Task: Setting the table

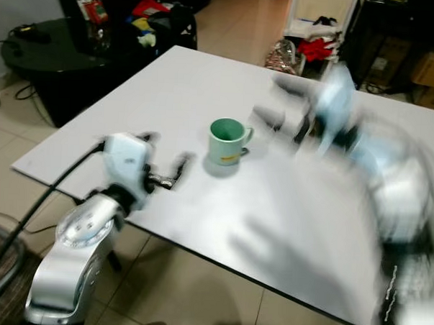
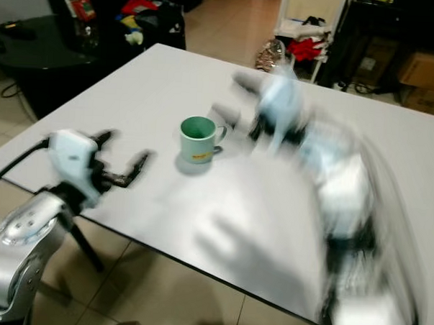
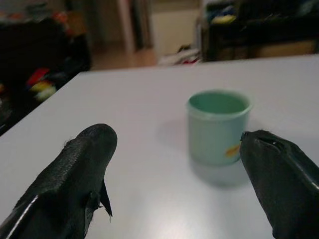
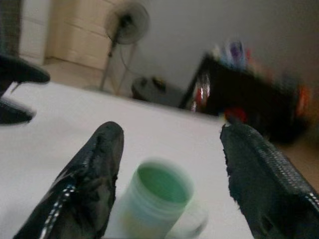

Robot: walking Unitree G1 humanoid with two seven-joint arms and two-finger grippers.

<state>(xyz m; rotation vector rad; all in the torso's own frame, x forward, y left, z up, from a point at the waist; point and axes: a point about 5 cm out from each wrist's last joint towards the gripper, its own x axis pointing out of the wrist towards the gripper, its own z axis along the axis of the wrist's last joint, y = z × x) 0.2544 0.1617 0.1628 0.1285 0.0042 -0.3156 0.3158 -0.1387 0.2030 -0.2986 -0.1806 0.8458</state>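
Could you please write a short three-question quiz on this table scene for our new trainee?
1. True or false: the green mug lies on its side on the white table.
2. Which gripper is more blurred in the head views? A. left gripper B. right gripper
3. Fill in: in both wrist views, each gripper's fingers are spread ____, with nothing held.

Key
1. False: it stands upright, handle toward the robot's right.
2. B: the right arm is smeared with blur beyond the mug; the left gripper is only slightly blurred, beside the mug on the robot's left.
3. open

right claw (image 1: 277, 100) motion-blurred | mug (image 4: 154, 204) blurred, cut off
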